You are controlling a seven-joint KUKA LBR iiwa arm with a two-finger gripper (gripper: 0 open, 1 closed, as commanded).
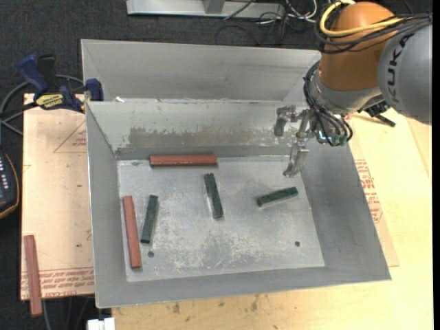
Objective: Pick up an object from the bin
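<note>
Five loose bars lie on the floor of the grey bin [227, 253], all well apart from one another except for one pair at the left.

1. Gripper [286, 155]: I read it in the upper right of the bin, hanging below the orange wrist cover [350, 53] and in front of the rear wall. Its two metal fingers stand apart, one tip higher in the frame than the other, and nothing is between them.
2. Right green bar [277, 196]: dark green, short, tilted slightly up to the right, right of centre. It lies just below the lower fingertip in the frame and is the nearest item to the gripper. I cannot tell whether the fingertip touches it.
3. Centre green bar [213, 196]: dark green, near-vertical in the frame, at mid-floor.
4. Rear red-brown bar [183, 160]: horizontal, against the foot of the rear wall, left of centre.
5. Left red-brown bar [132, 231]: long, near-vertical, close to the left wall.
6. Left green bar [149, 218]: dark green, near-vertical, just beside item 5 on its right.
</note>
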